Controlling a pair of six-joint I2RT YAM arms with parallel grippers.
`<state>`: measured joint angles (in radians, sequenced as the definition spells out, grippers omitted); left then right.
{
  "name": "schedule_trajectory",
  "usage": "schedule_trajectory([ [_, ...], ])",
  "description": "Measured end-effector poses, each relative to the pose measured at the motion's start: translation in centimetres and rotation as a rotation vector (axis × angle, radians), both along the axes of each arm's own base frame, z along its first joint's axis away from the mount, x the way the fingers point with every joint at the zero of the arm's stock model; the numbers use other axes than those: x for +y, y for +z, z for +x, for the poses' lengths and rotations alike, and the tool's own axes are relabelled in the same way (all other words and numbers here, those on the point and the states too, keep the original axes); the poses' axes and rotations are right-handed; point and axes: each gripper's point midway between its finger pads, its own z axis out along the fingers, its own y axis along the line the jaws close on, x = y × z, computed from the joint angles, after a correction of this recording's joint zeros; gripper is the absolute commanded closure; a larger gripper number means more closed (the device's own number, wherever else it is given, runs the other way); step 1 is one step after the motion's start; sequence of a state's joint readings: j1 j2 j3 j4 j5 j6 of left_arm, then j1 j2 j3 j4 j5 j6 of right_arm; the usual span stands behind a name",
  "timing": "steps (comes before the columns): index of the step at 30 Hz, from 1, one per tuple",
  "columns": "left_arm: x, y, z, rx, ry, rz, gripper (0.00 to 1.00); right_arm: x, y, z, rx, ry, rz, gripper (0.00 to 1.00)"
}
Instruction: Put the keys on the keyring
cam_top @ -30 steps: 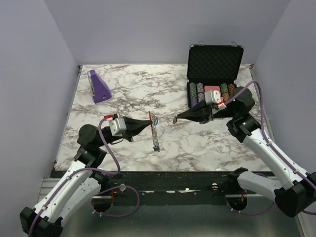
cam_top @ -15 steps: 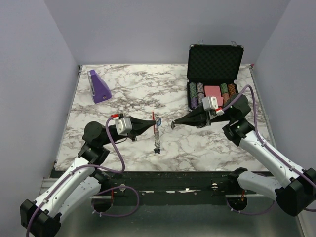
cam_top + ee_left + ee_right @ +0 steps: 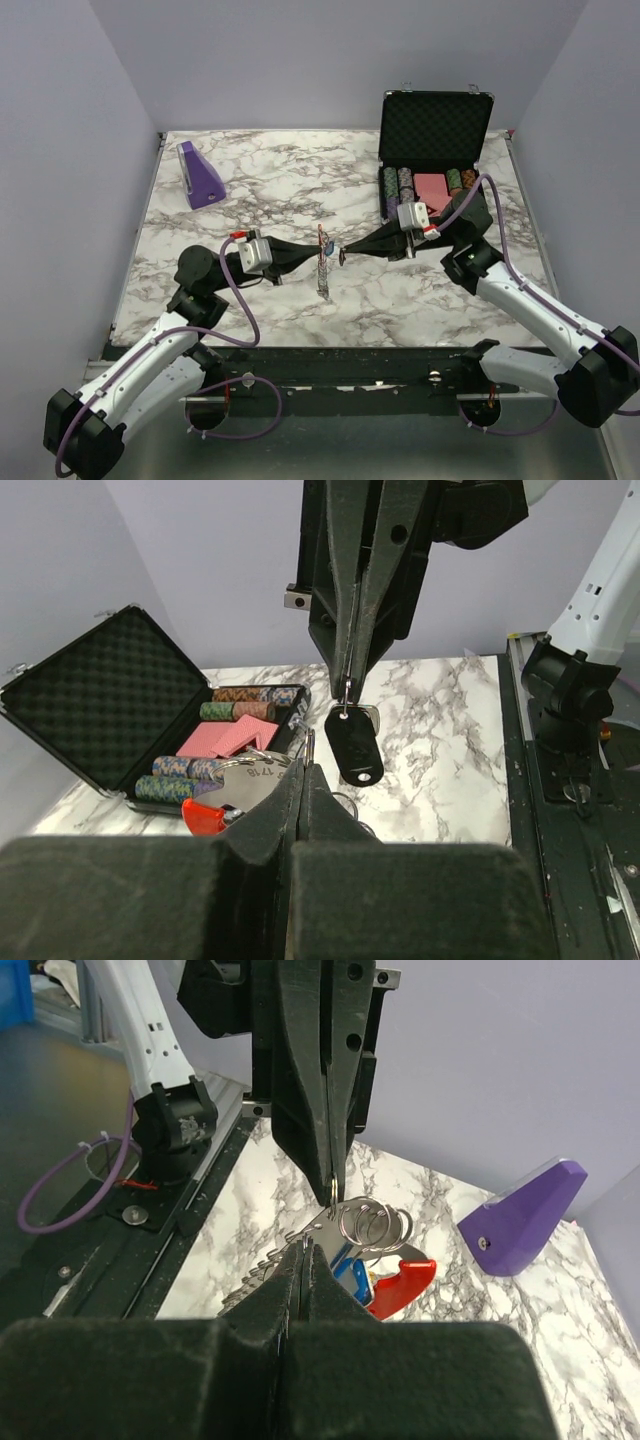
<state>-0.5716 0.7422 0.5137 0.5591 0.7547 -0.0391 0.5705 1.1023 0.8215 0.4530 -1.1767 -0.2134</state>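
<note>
My left gripper [image 3: 316, 243] is shut on the keyring [image 3: 322, 268], whose grey strap hangs down above the table's middle. In the left wrist view my left gripper [image 3: 305, 765] pinches a thin wire ring beside the keyring's silver plate [image 3: 245, 780] and red clip [image 3: 203, 817]. My right gripper [image 3: 345, 251] is shut on a small ring carrying a black key tag [image 3: 355, 748], held just beyond my left tips. In the right wrist view my right gripper [image 3: 305, 1250] is shut under the keyring's wire loops [image 3: 370, 1222], with the red clip [image 3: 408, 1280] and a blue-headed key [image 3: 350, 1260] below.
An open black case [image 3: 435, 120] with poker chips stands at the back right, behind my right arm. A purple wedge block [image 3: 200, 175] stands at the back left. The marble table's front edge [image 3: 320, 345] runs just ahead of the arm bases.
Both grippers have moved toward each other over the table's middle. The left carried the keyring to the right, the right carried the tag to the left, and their tips now almost meet.
</note>
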Motion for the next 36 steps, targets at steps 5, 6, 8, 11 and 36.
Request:
schedule_trajectory([
  [5, -0.2, -0.4, -0.1, 0.006, -0.016, 0.005, 1.00, 0.2, -0.1, 0.2, -0.026, -0.008, 0.004, 1.00],
  [6, -0.2, -0.4, -0.1, 0.006, -0.019, 0.005, 1.00, 0.2, -0.1, 0.3, -0.033, -0.012, 0.005, 1.00],
  [8, -0.3, -0.5, -0.2, 0.007, -0.024, 0.007, 1.00, 0.3, -0.1, 0.5, -0.040, -0.020, 0.006, 1.00],
  [11, -0.3, -0.5, -0.2, 0.008, -0.028, 0.008, 1.00, 0.3, -0.1, 0.7, -0.049, -0.030, 0.009, 1.00],
  [36, -0.7, -2.0, 0.1, 0.028, -0.003, 0.054, 1.00, 1.6, -0.8, 0.7, -0.036, -0.041, -0.007, 1.00],
])
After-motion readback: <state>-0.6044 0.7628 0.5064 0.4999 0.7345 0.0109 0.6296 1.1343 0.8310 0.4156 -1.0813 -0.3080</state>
